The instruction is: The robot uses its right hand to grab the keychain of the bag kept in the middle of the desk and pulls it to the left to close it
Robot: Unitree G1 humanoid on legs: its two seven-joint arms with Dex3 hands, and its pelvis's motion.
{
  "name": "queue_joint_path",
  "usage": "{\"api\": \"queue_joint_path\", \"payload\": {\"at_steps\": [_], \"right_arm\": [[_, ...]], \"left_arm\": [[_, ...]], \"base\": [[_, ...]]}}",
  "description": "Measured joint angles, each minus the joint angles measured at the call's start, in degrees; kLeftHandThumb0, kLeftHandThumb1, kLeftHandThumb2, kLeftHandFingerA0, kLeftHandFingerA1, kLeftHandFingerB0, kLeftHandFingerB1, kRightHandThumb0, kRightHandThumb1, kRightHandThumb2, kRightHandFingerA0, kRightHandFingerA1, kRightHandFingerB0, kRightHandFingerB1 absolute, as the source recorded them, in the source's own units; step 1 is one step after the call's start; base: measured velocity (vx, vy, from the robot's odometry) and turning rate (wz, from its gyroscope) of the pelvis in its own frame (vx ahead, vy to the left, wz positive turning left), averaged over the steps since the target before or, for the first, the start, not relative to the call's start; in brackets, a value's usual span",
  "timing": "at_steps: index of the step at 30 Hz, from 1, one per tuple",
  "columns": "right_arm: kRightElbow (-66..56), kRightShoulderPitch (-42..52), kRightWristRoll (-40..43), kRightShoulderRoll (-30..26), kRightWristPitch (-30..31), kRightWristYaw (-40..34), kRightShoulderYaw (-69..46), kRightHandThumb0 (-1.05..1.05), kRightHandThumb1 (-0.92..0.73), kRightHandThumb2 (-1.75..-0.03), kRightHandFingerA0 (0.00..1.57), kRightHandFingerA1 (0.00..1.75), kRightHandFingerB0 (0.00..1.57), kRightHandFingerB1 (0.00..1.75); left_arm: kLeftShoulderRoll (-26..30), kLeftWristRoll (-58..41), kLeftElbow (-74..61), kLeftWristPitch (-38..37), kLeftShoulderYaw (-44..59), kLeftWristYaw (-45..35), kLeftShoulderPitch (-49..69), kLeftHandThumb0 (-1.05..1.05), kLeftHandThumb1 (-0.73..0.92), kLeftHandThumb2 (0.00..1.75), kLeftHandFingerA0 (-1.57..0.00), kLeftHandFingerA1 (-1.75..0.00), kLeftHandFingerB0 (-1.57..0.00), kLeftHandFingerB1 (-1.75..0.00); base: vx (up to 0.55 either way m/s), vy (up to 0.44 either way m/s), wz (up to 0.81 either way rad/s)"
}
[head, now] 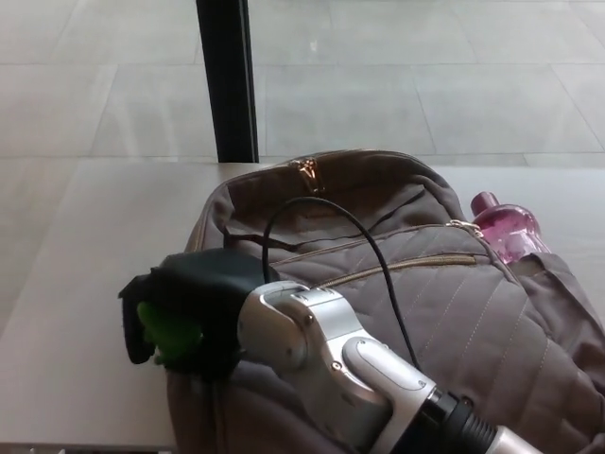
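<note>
A grey quilted bag (pixel 492 322) lies in the middle of the desk (pixel 85 284). My right hand (pixel 180 317) is at the bag's left edge, with its silver forearm (pixel 321 355) reaching across the front of the bag. The fingers are shut on a bright green keychain (pixel 170 333). The front pocket's gold zipper (pixel 416 263) shows as a thin flat line running right from my arm. A second gold zipper pull (pixel 304 172) sits at the top of the bag. My left hand does not show.
A pink bottle (pixel 506 227) stands in the bag's right side pocket. A black post (pixel 227 80) rises behind the desk's far edge. A black cable (pixel 369 246) loops from my forearm over the bag. The desk's near edge runs close under my hand.
</note>
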Motion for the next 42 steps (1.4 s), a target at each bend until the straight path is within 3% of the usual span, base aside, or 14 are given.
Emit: {"api": "queue_joint_path", "payload": {"at_steps": [9, 10, 11, 15, 17, 18, 20, 22, 24, 25, 31, 32, 34, 42], "right_arm": [[4.7, -0.7, 0.0, 0.0, -0.9, -4.2, 0.4, -0.32, -0.63, -0.71, 0.82, 1.38, 0.71, 0.78], [5.0, -0.8, 0.1, 0.0, -1.1, -4.7, 0.4, -0.32, -0.64, -0.81, 0.84, 1.5, 0.71, 0.96], [5.3, -0.8, 0.1, 0.0, -1.3, -5.1, 0.4, -0.28, -0.54, -0.99, 0.92, 1.75, 0.69, 1.62], [6.3, -0.8, 0.2, 0.0, -2.3, -6.5, 0.5, -0.23, -0.52, -0.9, 0.93, 1.75, 0.69, 1.69], [6.6, -0.8, 0.2, 0.0, -2.7, -7.1, 0.7, -0.24, -0.55, -0.97, 1.01, 1.71, 0.7, 1.36], [6.7, -0.8, 0.2, 0.0, -2.9, -7.4, 0.7, -0.29, -0.65, -0.78, 0.74, 1.26, 0.43, 0.69], [6.8, -0.8, 0.2, 0.0, -3.3, -7.9, 0.9, -0.62, -0.58, -0.95, 0.31, 0.69, 0.02, 0.42], [6.7, -1.1, 0.1, 0.0, -3.4, -8.1, 1.3, -1.05, -0.65, -1.04, 0.0, 0.26, 0.0, 0.05], [6.5, -1.7, -0.2, 0.0, -3.3, -8.1, 1.7, -0.99, -0.73, -0.63, 0.0, 0.0, 0.0, 0.0], [6.2, -2.4, -0.4, 0.0, -3.1, -8.0, 2.3, -1.04, -0.59, -0.84, 0.0, 0.0, 0.0, 0.0], [3.6, -6.6, -0.5, 0.1, -1.1, -3.7, 3.6, -1.05, -0.72, -0.65, 0.0, 0.0, 0.0, 0.0], [2.7, -7.5, -0.5, 0.2, -0.7, -2.9, 3.6, -1.05, -0.61, -1.06, 0.0, 0.19, 0.0, 0.0], [0.4, -9.1, -0.5, 0.2, -0.1, -1.4, 3.1, -1.05, -0.74, -0.65, 0.0, 0.0, 0.0, 0.0], [-8.8, -13.2, 0.2, -6.2, 1.2, 5.0, -2.8, -1.05, -0.81, -0.69, 0.0, 0.0, 0.0, 0.0]], "left_arm": [[-1.7, 0.0, 0.0, 0.0, -0.3, 0.0, -0.3, -0.7, 0.74, 0.63, -0.52, -0.49, -0.48, -0.41], [-1.8, 0.0, 0.0, 0.0, -0.4, 0.0, -0.3, -0.68, 0.74, 0.62, -0.53, -0.51, -0.49, -0.42], [-1.9, 0.0, 0.0, 0.0, -0.4, 0.1, -0.4, -0.7, 0.75, 0.62, -0.52, -0.52, -0.45, -0.41], [-2.4, 0.0, 0.0, 0.0, -0.6, 0.1, -0.7, -0.71, 0.57, 0.96, -0.48, -0.62, -0.4, -0.54], [-2.6, 0.0, 0.0, 0.0, -0.6, 0.1, -0.8, -0.76, 0.61, 0.77, -0.52, -0.59, -0.45, -0.48], [-2.7, 0.0, 0.0, 0.0, -0.6, 0.1, -0.8, -0.75, 0.62, 0.76, -0.51, -0.56, -0.43, -0.47], [-2.7, 0.0, 0.0, 0.0, -0.6, 0.1, -0.9, -0.74, 0.63, 0.75, -0.49, -0.52, -0.4, -0.44], [-2.7, 0.0, 0.0, 0.0, -0.7, 0.1, -0.9, -0.69, 0.75, 0.62, -0.53, -0.49, -0.45, -0.4], [-2.7, 0.0, 0.0, 0.0, -0.7, 0.1, -0.9, -0.69, 0.76, 0.63, -0.54, -0.49, -0.46, -0.4], [-2.7, 0.1, 0.0, 0.0, -0.8, 0.1, -1.0, -0.68, 0.75, 0.62, -0.53, -0.49, -0.46, -0.41], [-2.7, 0.4, 0.2, 0.0, -1.5, 0.2, -0.9, -0.68, 0.75, 0.62, -0.56, -0.51, -0.48, -0.42], [-2.7, 0.5, 0.2, 0.0, -1.6, 0.2, -0.8, -0.67, 0.75, 0.62, -0.56, -0.51, -0.48, -0.42], [-2.7, 0.7, 0.3, 0.0, -1.9, 0.4, -0.7, -0.66, 0.74, 0.63, -0.57, -0.5, -0.48, -0.41], [-2.7, 0.8, 0.5, 0.0, -2.0, 0.6, -0.2, -0.7, 0.74, 0.63, -0.56, -0.48, -0.43, -0.39]], "base": [[0.0, 0.0, 0.0], [0.0, 0.0, 0.0], [0.0, 0.0, 0.0], [0.0, 0.0, 0.0], [0.0, 0.0, 0.0], [0.0, 0.0, 0.0], [0.0, 0.0, 0.0], [0.0, 0.0, 0.0], [0.0, 0.0, 0.0], [0.0, 0.0, 0.0], [0.0, 0.0, 0.0], [0.0, 0.0, 0.0], [0.0, 0.0, 0.0], [0.0, 0.0, 0.0]]}}
